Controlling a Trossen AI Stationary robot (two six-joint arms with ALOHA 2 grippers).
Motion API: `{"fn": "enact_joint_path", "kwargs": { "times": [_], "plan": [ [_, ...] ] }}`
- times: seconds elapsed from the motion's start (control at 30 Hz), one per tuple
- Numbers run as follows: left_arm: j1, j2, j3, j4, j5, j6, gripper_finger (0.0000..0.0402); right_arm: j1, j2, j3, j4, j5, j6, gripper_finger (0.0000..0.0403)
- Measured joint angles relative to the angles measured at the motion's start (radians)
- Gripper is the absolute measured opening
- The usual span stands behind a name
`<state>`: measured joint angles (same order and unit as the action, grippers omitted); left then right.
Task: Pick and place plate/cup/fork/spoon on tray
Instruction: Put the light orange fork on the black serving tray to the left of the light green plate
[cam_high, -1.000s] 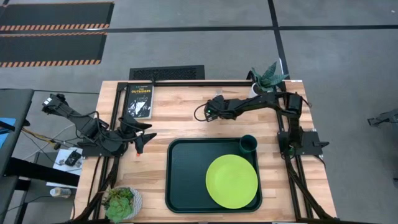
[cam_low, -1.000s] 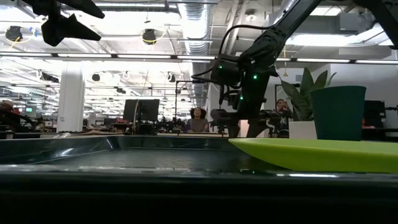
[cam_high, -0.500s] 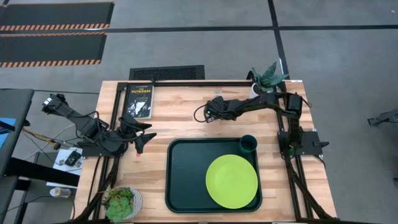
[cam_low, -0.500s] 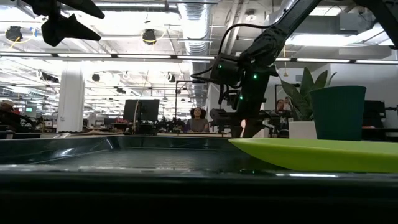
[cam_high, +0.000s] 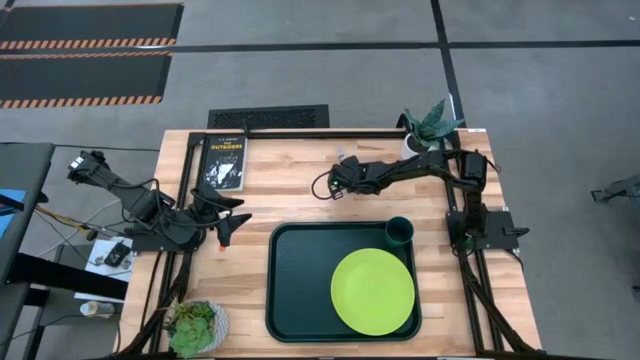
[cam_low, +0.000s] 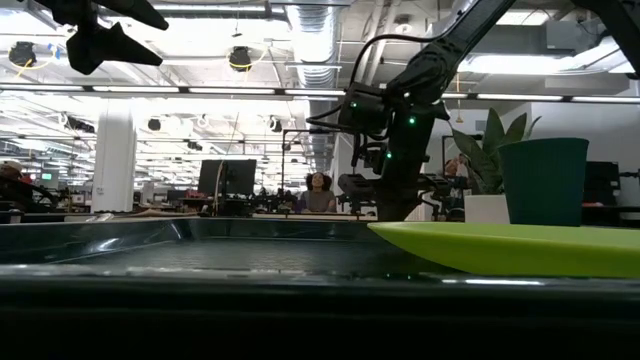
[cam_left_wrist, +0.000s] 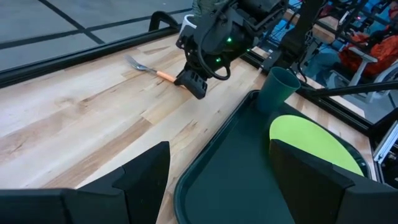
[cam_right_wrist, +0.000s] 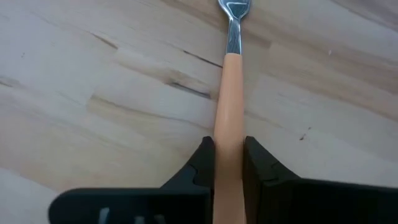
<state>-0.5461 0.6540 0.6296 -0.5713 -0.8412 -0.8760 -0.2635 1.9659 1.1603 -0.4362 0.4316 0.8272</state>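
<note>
Scanning from the left edge of the table to the right:
Left gripper (cam_high: 232, 228): hangs above the table's left side, well apart from the tableware; fingers (cam_left_wrist: 140, 177) spread wide, nothing between them.
Book (cam_high: 222, 161): lies flat at the far left of the wooden table (cam_high: 290, 195).
Tray (cam_high: 300, 280): sits at the near middle of the table, holding the plate and the cup.
Fork (cam_left_wrist: 149, 69): lies flat on the bare wood beyond the tray, tines pointing away from the right gripper.
Right gripper (cam_left_wrist: 190, 84): is down at the table beyond the tray's far edge; its fingers (cam_right_wrist: 202, 163) are pinched on the fork's orange handle.
Plate (cam_high: 372, 291): lies flat in the tray's right half.
Cup (cam_high: 399, 231): stands upright in the tray's far right corner, just beside the plate.
Potted plant (cam_high: 428, 124): stands at the far right corner.
</note>
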Motion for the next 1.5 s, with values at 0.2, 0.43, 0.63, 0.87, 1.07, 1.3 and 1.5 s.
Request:
{"fn": "enact_joint_path", "kwargs": {
  "times": [0.2,0.43,0.63,0.87,1.07,1.3,1.5],
  "plan": [
    [0.000,0.000,0.000,0.000,0.000,0.000,0.0263,0.007,-0.004,-0.001,-0.002,-0.009,-0.013,0.0045],
    [0.000,0.000,0.000,0.000,0.000,0.000,0.0263,0.019,-0.004,-0.002,0.007,-0.009,-0.013,0.0045],
    [0.000,0.000,0.000,0.000,0.000,0.000,0.0263,0.034,-0.004,-0.002,0.024,-0.011,-0.013,0.0046],
    [0.000,0.000,0.000,0.000,0.001,0.000,0.0263,0.035,-0.003,-0.002,0.025,-0.011,-0.016,0.0046],
    [0.000,0.000,0.000,0.000,0.001,0.000,0.0263,0.035,-0.003,-0.002,0.026,-0.011,-0.018,0.0047],
    [0.000,0.000,0.000,0.000,-0.001,0.000,0.0263,0.043,-0.032,-0.007,0.037,-0.030,-0.046,0.0047],
    [0.000,0.000,0.000,0.000,-0.001,-0.001,0.0263,0.043,-0.133,-0.004,0.060,-0.016,-0.075,0.0047]
  ]
}}
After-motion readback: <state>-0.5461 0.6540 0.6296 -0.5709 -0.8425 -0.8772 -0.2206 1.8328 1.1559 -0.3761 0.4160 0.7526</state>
